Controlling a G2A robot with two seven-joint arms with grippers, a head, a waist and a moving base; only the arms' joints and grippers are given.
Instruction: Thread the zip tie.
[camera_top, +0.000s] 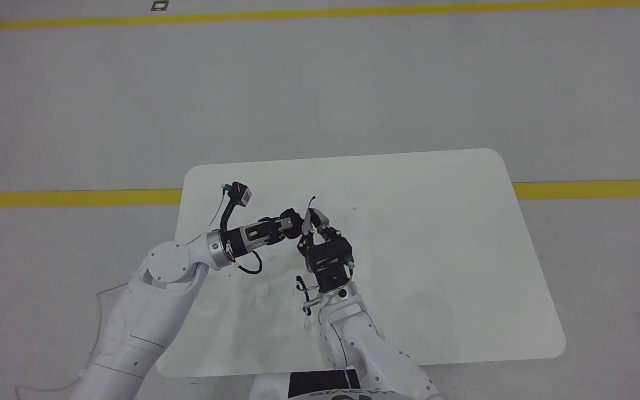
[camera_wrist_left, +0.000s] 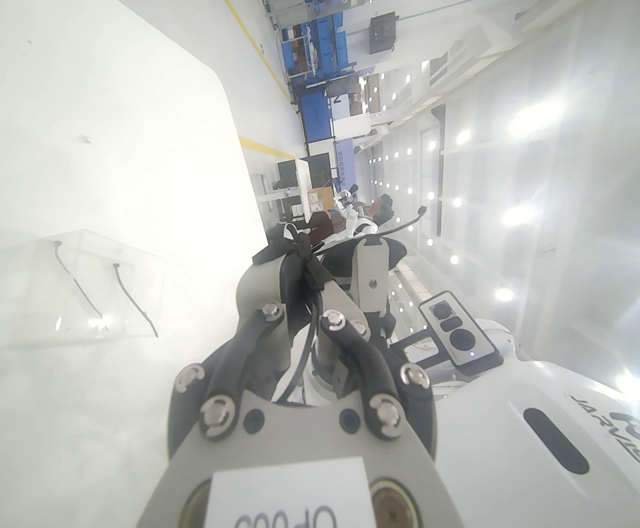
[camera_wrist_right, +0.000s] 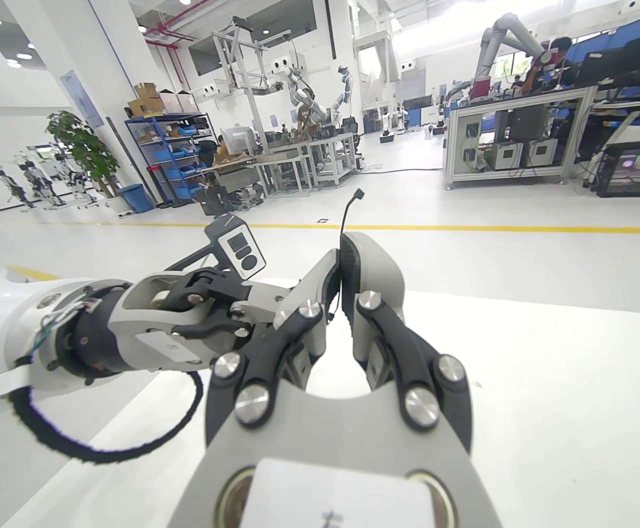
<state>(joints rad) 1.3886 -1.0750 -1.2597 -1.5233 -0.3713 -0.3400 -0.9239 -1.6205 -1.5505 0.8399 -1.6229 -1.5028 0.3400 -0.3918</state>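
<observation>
A thin black zip tie (camera_wrist_right: 345, 220) stands upright in my right gripper (camera_wrist_right: 341, 265), which is shut on its strap. The tie's small square head sticks up above the fingertips and its tail curls down between the fingers. My left gripper (camera_wrist_right: 300, 290) comes in from the side and meets the right one at the tips. In the left wrist view the left gripper (camera_wrist_left: 295, 260) looks shut on black material, right against a grey finger (camera_wrist_left: 370, 280) of the right gripper. From above, both grippers (camera_top: 297, 224) (camera_top: 316, 228) meet over the table's left half, with the zip tie (camera_top: 313, 204) poking out beyond them.
The white table (camera_top: 450, 260) has rounded corners and lots of bare surface to the right. A clear plastic box (camera_wrist_left: 135, 280) sits on it near the left arm, holding two spare black zip ties (camera_wrist_left: 80, 290) (camera_wrist_left: 132, 300).
</observation>
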